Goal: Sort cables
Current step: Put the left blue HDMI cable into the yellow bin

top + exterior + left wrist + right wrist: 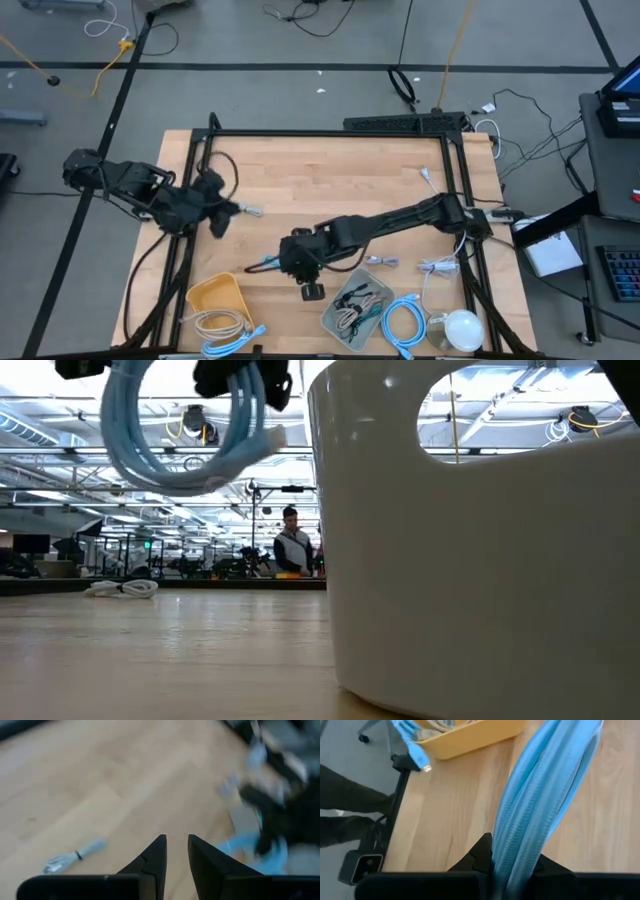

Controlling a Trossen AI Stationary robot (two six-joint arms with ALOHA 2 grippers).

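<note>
My right gripper [283,262] hovers over the table's near middle, shut on a light-blue cable loop [180,435]. A yellow bin [205,292] near the near-left corner holds a beige bundle [218,322], and a light-blue cable [238,340] hangs over its edge. A grey bin [330,318] right of it holds several thin bundles. Another light-blue loop [400,322] lies beside that bin. My left gripper [176,855] is over the table's left part, slightly open and holding nothing, next to a small grey bundle [75,856] lying flat. My right gripper pinches the light-blue loop between its two fingers, with several strands [520,845] running together through the gap. The loop hangs below the fingers [245,385], lifted clear of the table. The fingers reach toward the table's left side.
A white cable [437,266] and a grey one [380,262] lie right of the grey bin, and another small cable [425,175] lies farther back. A round white object [460,328] sits at the near right corner. A person [293,545] stands far behind the table.
</note>
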